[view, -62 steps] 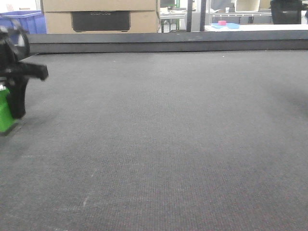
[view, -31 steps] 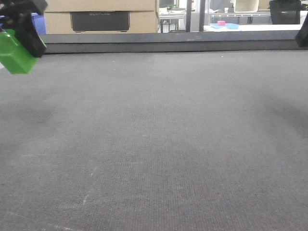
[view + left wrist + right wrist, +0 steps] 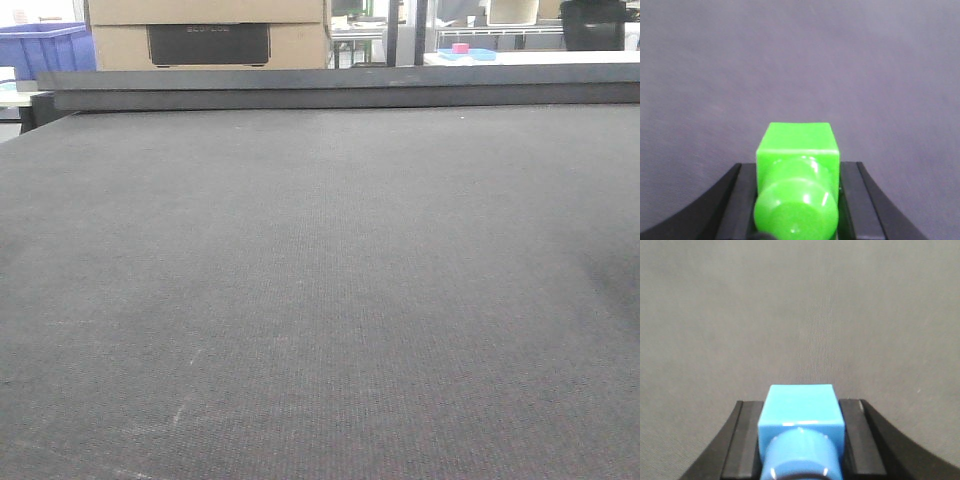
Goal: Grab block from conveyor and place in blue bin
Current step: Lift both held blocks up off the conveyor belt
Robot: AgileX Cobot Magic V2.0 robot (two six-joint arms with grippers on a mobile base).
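In the left wrist view my left gripper is shut on the green block, its round stud facing the camera, held above the dark grey conveyor. In the right wrist view my right gripper is shut on a light blue block with a stud, also over the belt. Neither gripper shows in the front view, where the conveyor fills the frame. The blue bin stands beyond the belt's far left corner.
A black raised rail runs along the belt's far edge. Behind it stands a cardboard box. A small pink block rests on a blue plate at the back right.
The left gripper lifted the green block from the belt's left edge, rose up and left, and has gone out of the front view. The bin now shows unobstructed.
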